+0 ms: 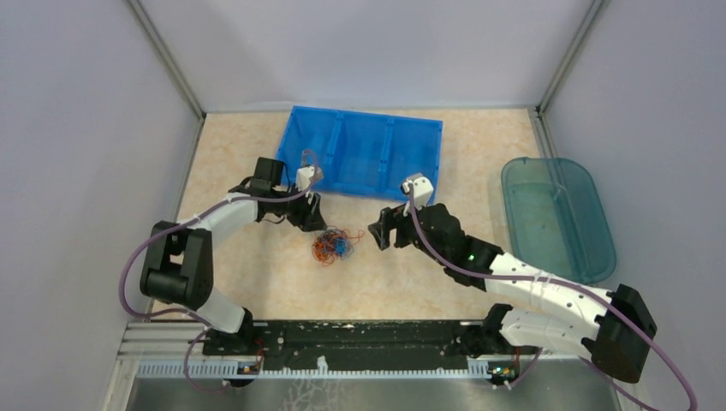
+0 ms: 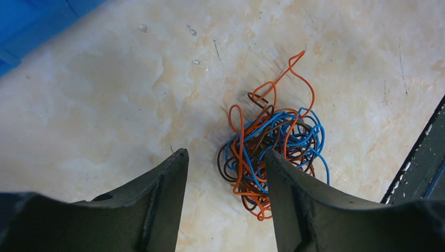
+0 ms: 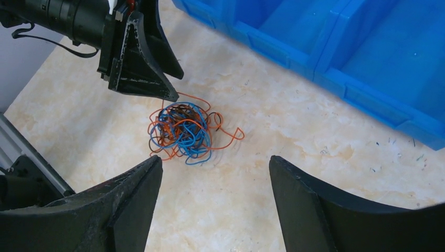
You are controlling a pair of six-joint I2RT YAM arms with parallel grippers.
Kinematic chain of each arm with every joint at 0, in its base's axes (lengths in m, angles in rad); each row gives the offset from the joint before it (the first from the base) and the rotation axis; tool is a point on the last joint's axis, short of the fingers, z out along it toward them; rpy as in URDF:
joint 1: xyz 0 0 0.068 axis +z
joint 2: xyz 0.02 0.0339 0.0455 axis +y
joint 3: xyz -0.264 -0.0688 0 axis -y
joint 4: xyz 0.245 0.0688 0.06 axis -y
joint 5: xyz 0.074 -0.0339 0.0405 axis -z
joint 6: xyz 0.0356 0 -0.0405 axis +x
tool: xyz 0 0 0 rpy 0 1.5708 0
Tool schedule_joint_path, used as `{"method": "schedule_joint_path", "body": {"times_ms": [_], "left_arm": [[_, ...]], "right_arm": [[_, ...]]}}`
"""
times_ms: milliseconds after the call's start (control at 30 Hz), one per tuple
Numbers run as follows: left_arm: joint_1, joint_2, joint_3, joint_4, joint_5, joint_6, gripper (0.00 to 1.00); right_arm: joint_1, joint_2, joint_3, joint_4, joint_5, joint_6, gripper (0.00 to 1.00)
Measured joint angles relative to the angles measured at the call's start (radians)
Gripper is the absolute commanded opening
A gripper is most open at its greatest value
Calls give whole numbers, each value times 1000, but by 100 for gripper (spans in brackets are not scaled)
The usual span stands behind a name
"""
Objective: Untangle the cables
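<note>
Cables (image 1: 334, 246): a single loose clump of thin, curly wires in orange, blue and dark brown, lying flat on the counter (image 1: 402, 282) near its middle. Blue and brown strands coil tightly in the core. Orange loops stray outward, and one long loop juts clear of the clump. The strands are all intertwined.

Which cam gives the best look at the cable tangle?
Left wrist: the cables fill mid-frame, with orange, blue and dark-brown strands told apart, one edge hidden by a finger. Right wrist shows the whole clump, smaller. Top external shows only a small coloured knot.
</note>
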Motion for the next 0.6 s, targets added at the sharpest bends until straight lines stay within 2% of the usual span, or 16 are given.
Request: {"method": "schedule_joint_path", "body": {"times_ms": [367, 533, 600], "left_arm": [[-1, 39, -5, 22, 29, 0, 50], [-1, 38, -10, 24, 30, 4, 34], [-1, 38, -10, 22, 32, 6, 24]], "right_arm": [[0, 14, -3, -11, -2, 5, 71], [0, 18, -3, -10, -8, 2, 65], [0, 19, -3, -10, -10, 1, 64]]}}
